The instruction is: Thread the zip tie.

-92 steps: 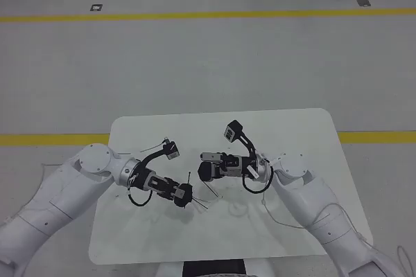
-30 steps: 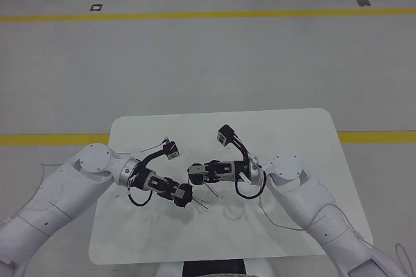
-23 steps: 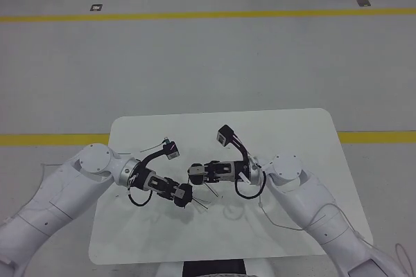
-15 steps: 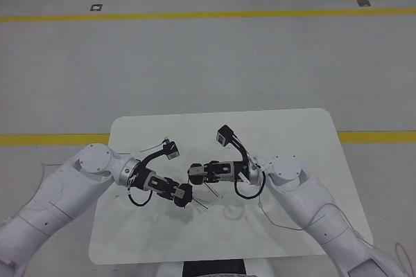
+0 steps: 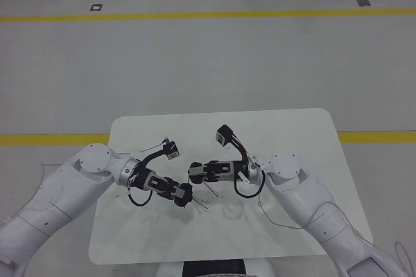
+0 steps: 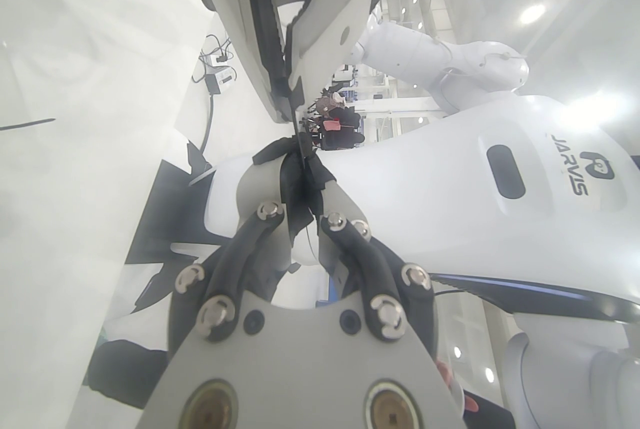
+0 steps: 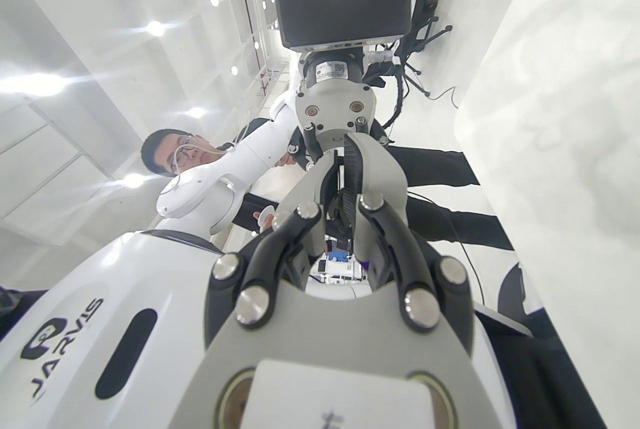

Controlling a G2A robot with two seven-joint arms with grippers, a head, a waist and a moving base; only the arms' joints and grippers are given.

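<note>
Tip to tip over mid tabletop (image 5: 298, 138), well clear of every edge: L gripper (image 5: 184, 196) and R gripper (image 5: 193, 172), 2 in all. Both clamped on 1 zip tie (image 6: 298, 136). Dark strip (image 6: 27, 124) lying apart on tabletop, poss. a 2nd tie.

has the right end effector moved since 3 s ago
Yes: the right end effector has shifted toward the table's middle, closer to the left end effector.
</note>
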